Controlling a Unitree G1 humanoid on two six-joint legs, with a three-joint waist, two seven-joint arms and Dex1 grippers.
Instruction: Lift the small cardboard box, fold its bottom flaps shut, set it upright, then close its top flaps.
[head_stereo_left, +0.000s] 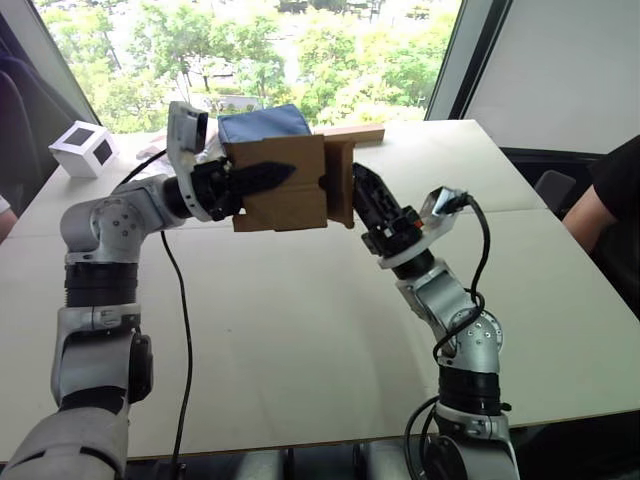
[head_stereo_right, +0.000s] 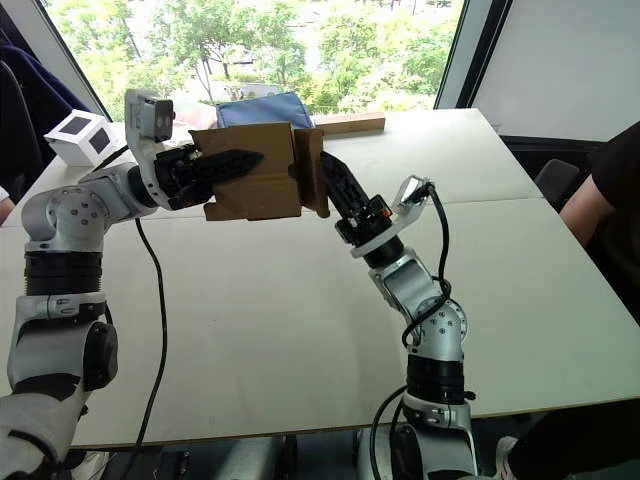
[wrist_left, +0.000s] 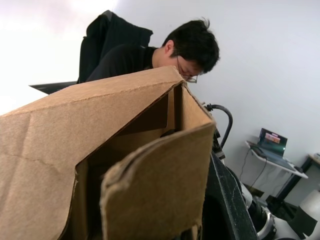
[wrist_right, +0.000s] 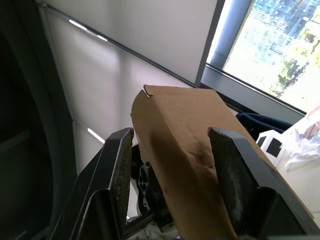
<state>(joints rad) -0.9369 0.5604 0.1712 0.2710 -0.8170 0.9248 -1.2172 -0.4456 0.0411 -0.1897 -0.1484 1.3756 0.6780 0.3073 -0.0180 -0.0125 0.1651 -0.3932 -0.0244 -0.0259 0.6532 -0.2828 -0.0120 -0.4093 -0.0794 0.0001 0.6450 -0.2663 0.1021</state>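
A white cube (head_stereo_left: 84, 148) with dark faces sits at about ten o'clock on the table (head_stereo_left: 300, 330). The left hand (head_stereo_left: 262, 178) grips the small cardboard box (head_stereo_left: 285, 180), one black finger (head_stereo_left: 268, 177) lying across its near face; the box is held up off the table at about twelve o'clock. A blue cloth (head_stereo_left: 265, 122) lies behind the box, and a long wooden block (head_stereo_left: 352, 132) just right of the cloth. The right hand (head_stereo_right: 336, 180) presses against the box's right end with fingers part open, where the bottom flaps (head_stereo_left: 340, 180) stand. A person's arm (head_stereo_left: 590, 205) shows at three o'clock.
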